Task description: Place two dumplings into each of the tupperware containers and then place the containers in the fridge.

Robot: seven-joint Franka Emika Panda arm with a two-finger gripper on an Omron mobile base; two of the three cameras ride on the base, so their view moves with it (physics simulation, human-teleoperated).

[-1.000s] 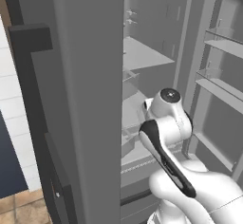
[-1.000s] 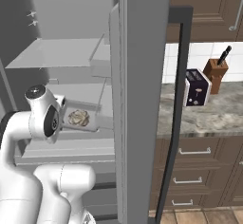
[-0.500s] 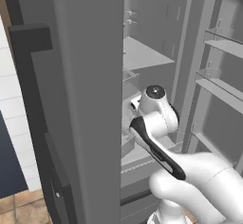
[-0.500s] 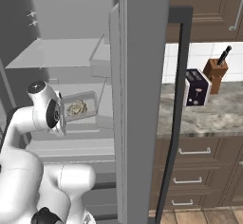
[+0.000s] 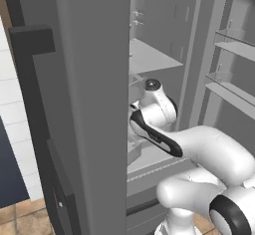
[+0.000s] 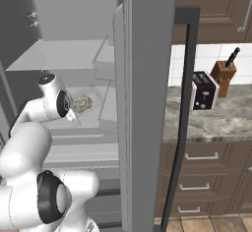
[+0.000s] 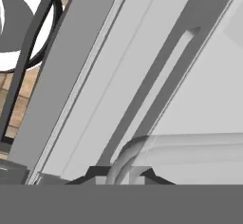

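Fridge [image 5: 89, 104] is standing wide open here, with pale grey shelves [image 6: 64, 54] showing inside and door racks [image 5: 229, 87] hanging off to the right in the left base view. The white arm [image 5: 199, 149] is reaching in at about mid height, wrist tucked just under the upper shelf.

In the right base view, the tupperware container [image 6: 82, 104] is sitting tilted just past the wrist, over the lower shelf, and there are beige dumplings [image 6: 83, 102] lying in it. I can't make out how many, they're kind of blurring into one lump. Whether the container's bottom is touching the shelf or hanging above it, I honestly can't tell.

The gripper [image 7: 124, 174] is looking clenched on the container's rim: in the hand view the two dark finger tips [image 7: 95, 174] are sitting close together at the bottom, with a rounded grey corner of the tray curving up right between them. So it's gripping the container, not letting go.

Off to the right of the fridge, a black toaster [image 6: 204, 91] and a wooden knife block [image 6: 224, 74] are sitting on the stone counter [image 6: 216, 120], brown drawers [image 6: 206, 177] underneath.
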